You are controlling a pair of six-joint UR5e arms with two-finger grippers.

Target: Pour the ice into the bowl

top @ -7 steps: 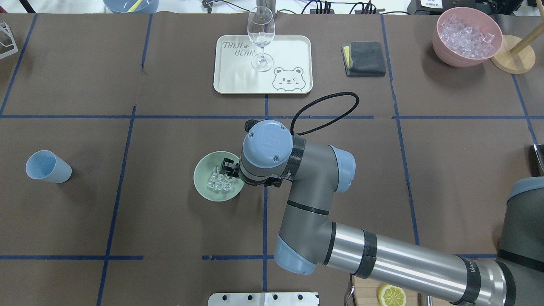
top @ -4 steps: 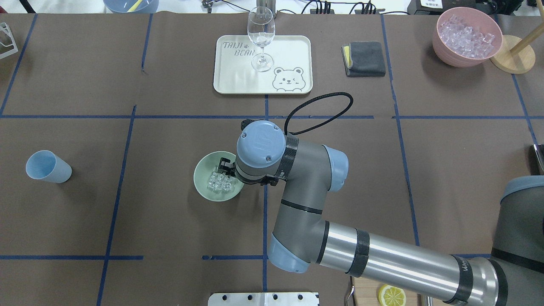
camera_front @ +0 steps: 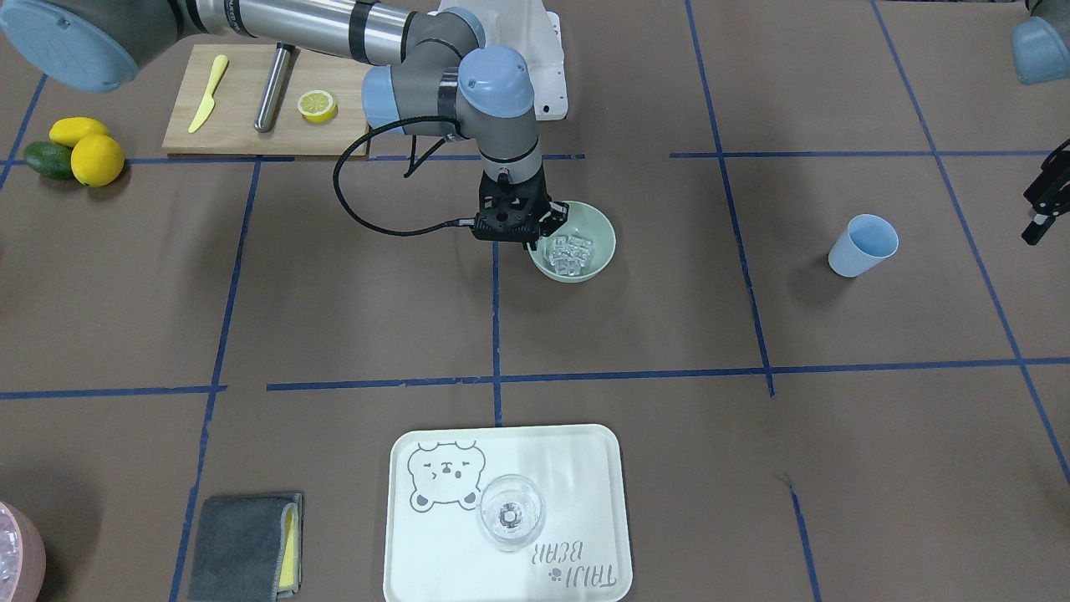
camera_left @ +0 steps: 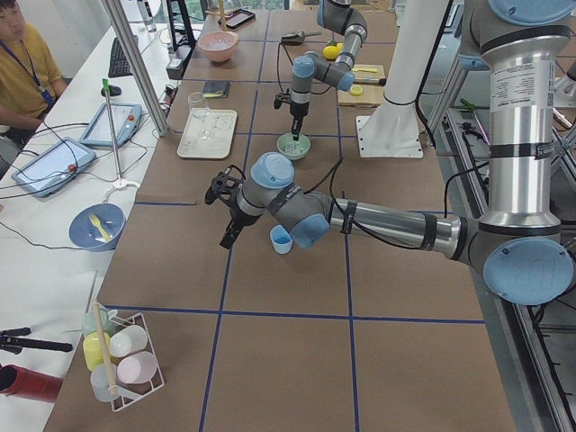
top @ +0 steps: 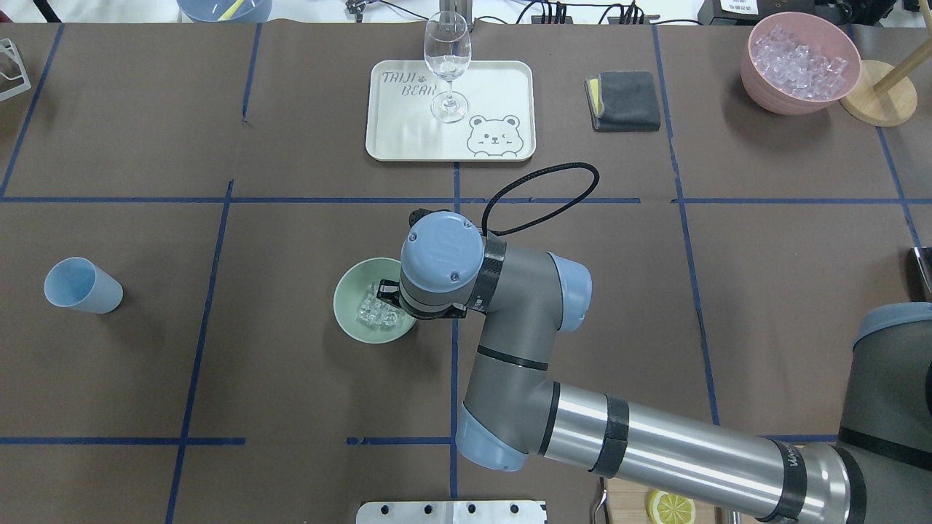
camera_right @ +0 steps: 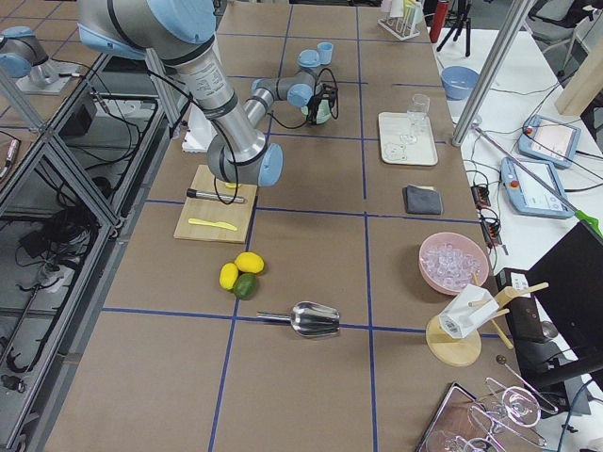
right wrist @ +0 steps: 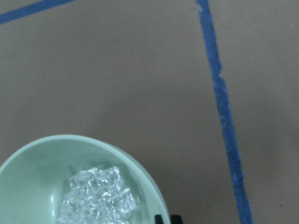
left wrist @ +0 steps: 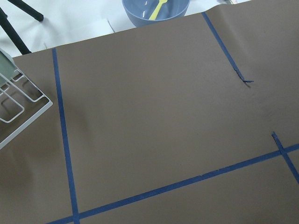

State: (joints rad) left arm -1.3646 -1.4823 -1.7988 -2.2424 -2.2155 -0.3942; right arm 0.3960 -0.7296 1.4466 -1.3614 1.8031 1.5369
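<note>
At the front-facing view's centre, the right gripper (camera_front: 543, 232) is set at the left rim of the round pale mint-green bowl (camera_front: 607, 238); its fingers are clamped there. The small clear ice cubes (camera_front: 570, 253) are heaped inside. At the far right edge the left gripper (camera_front: 1041, 209) is seen, its fingers open.

Taped brown table (top: 728, 291), bowl (top: 348, 311), blue cup (top: 80, 285), tray (top: 408, 135)
</note>
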